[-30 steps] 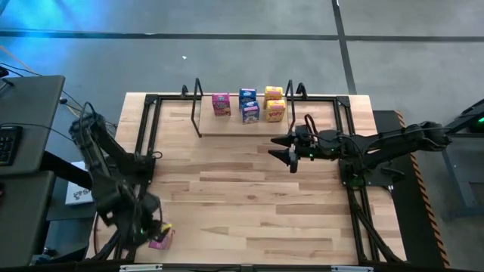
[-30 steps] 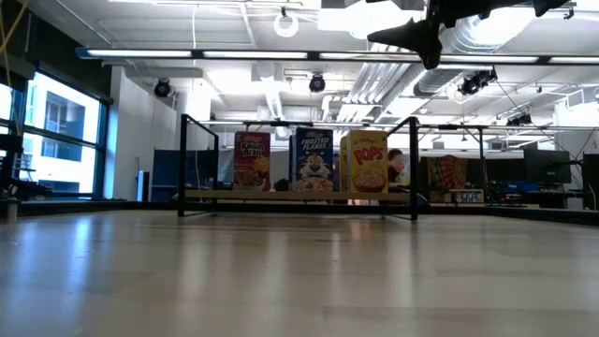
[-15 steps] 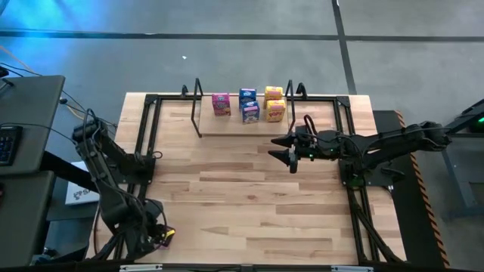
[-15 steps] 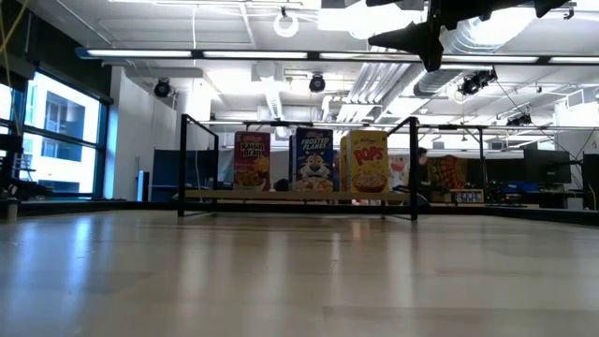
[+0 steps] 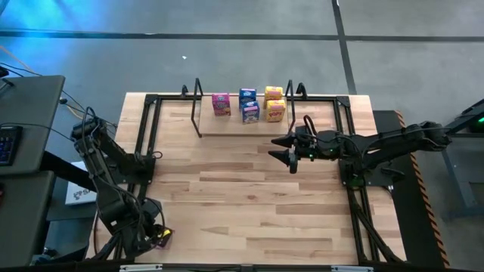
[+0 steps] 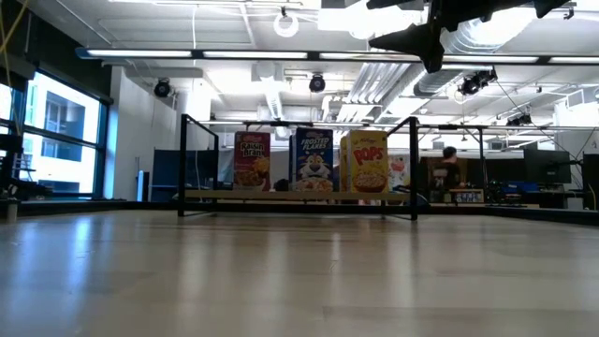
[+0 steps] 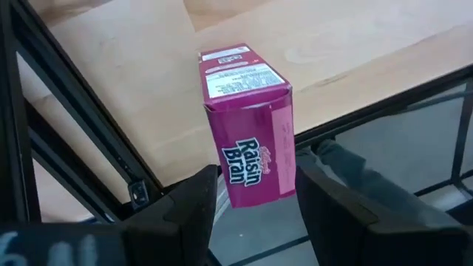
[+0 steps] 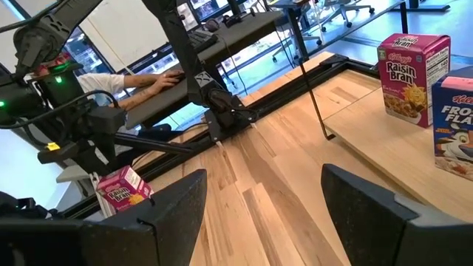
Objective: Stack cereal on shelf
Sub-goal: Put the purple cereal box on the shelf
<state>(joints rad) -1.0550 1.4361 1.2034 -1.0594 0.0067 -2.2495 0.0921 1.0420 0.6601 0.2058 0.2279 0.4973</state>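
Observation:
The shelf [image 5: 243, 123] stands at the table's far edge with several cereal boxes upright on its board: a pink one [image 5: 220, 103], two blue [image 5: 249, 111] and two yellow [image 5: 275, 110]. The low view shows the same shelf [image 6: 299, 195]. Another pink cereal box [image 7: 247, 140] is between the fingers of my left gripper [image 7: 251, 188], which points steeply down over the near left corner [image 5: 153, 235]. In the right wrist view this box [image 8: 122, 188] hangs under the left arm. My right gripper [image 5: 285, 150] hovers open and level just in front of the shelf's right end. My left gripper pinches the pink box between its two fingers at the end nearest the wrist [image 7: 240, 185], one finger on each side. The fingers come from above, slanting down, and lie along the box. The box hangs beyond the fingertips, its printed flap end [image 7: 240, 66] lowest, apparently clear of the table.
Black rail frames run along the table's left [image 5: 147, 136] and right [image 5: 349, 162] sides. The near left table edge and a rail [image 7: 96, 140] lie right under the held box. Bare wood [image 5: 249, 196] spans the middle. A person's arm rests on a desk [image 8: 151, 80] beyond the table.

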